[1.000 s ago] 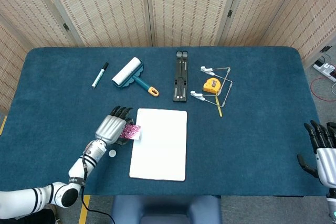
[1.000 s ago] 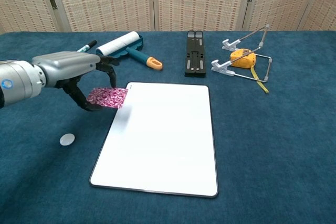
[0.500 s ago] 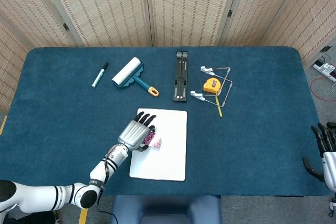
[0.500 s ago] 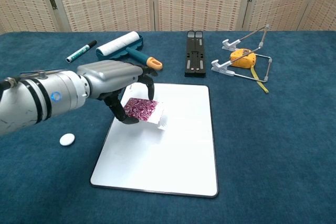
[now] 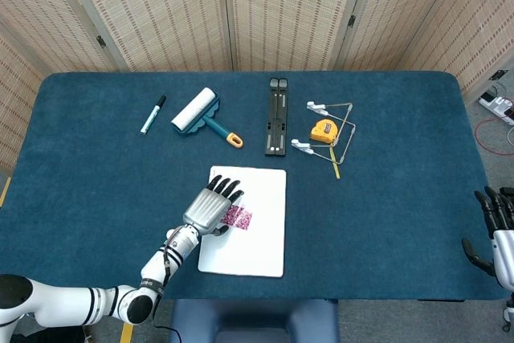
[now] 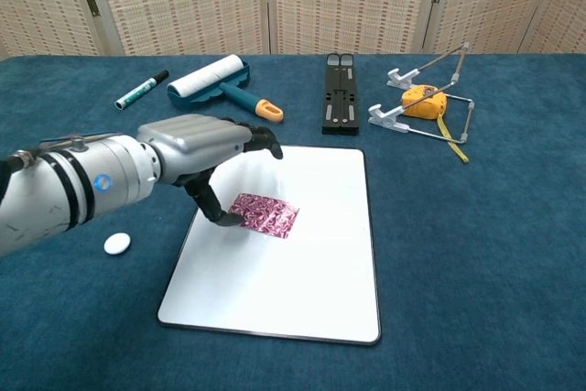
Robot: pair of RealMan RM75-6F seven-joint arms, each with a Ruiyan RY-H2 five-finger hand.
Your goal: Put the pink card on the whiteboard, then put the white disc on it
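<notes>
The pink patterned card (image 6: 264, 215) lies flat on the upper left part of the whiteboard (image 6: 302, 290). My left hand (image 6: 206, 148) hovers just left of and above it. Its thumb tip is at the card's left edge and its fingers (image 6: 263, 140) are raised clear of the card. In the head view the card (image 5: 239, 217) shows just right of the left hand (image 5: 210, 208) on the whiteboard (image 5: 253, 255). The white disc (image 6: 116, 244) rests on the blue cloth left of the board; my forearm hides it in the head view. My right hand (image 5: 495, 226) stays at the table's right edge, holding nothing.
Along the back lie a marker (image 5: 152, 114), a lint roller (image 5: 199, 114), a black folding stand (image 5: 276, 116) and a yellow tape measure (image 5: 324, 130) inside a wire frame. Folding screens stand behind the table.
My left hand carried the card rightward from the board's left edge onto the board and lowered it flat. Its fingers have lifted off the card. The right hand barely moved.
</notes>
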